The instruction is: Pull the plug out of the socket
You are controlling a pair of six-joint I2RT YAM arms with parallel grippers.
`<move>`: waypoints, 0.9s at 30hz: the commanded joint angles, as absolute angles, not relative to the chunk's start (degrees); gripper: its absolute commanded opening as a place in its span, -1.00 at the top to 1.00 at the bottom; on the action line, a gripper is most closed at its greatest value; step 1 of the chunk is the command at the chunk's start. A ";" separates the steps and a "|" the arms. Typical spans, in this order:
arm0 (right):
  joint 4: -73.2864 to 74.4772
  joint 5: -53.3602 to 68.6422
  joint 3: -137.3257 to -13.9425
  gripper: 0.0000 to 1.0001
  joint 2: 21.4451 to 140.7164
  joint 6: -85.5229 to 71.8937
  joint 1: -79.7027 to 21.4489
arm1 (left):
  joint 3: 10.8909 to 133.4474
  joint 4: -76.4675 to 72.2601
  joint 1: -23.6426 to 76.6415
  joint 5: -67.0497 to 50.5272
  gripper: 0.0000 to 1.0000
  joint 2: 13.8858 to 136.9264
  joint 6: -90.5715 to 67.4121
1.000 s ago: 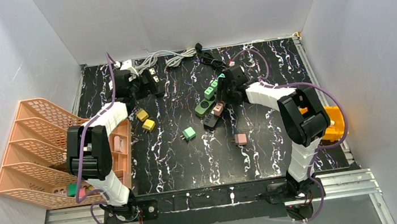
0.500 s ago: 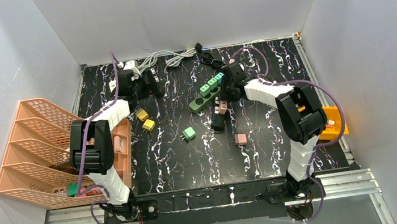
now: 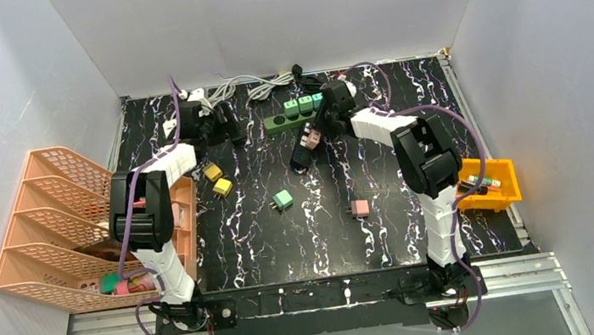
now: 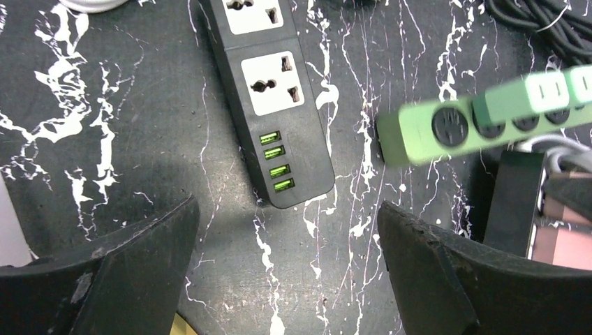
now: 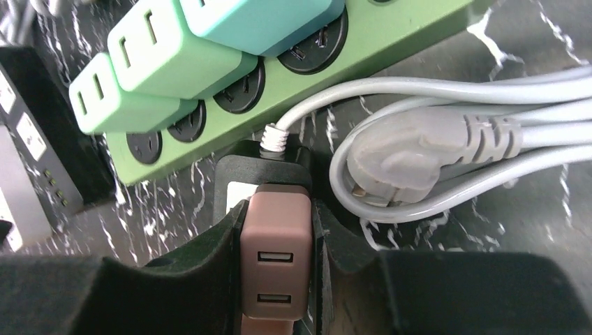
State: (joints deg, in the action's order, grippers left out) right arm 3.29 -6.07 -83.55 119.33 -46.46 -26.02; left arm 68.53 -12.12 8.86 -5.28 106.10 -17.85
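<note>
Right claw (image 5: 276, 209): clenched on pink plug (image 5: 275, 258), one finger on each flank. Plug appears seated in black socket block (image 5: 241, 171), at far middle of bench (image 3: 286, 246). Step, as judged: grip made, pull not yet done. Next move calls for a straight draw along the pins; unsteadied, the block may lift too. Room: green strip (image 5: 391, 49) just beyond block, grey cable coil (image 5: 426, 146) just beside; path back toward wrist open. Left claw (image 4: 286, 209): released, empty, above black power strip (image 4: 279, 118).
</note>
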 commanded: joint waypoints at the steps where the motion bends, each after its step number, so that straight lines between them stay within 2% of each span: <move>1: -7.26 -5.90 -89.73 1.00 122.74 -48.43 -25.12 | 69.25 -13.78 9.29 -9.16 -0.97 105.99 -19.40; 6: -15.40 3.81 -86.54 1.00 120.99 -45.92 -24.35 | 67.44 -15.83 11.53 -17.78 -0.97 104.79 -21.10; 10: -19.69 5.04 -81.19 1.00 116.36 -45.44 -24.42 | 65.72 -19.69 16.68 -22.72 -0.97 105.55 -22.08; 15: -21.59 7.42 -77.12 1.00 111.32 -45.47 -24.38 | 68.14 -18.18 22.39 -20.94 -0.97 109.30 -21.29; 27: -22.96 6.68 -72.05 1.00 103.13 -47.46 -24.41 | 69.66 -22.63 24.60 -29.10 -0.97 113.33 -26.10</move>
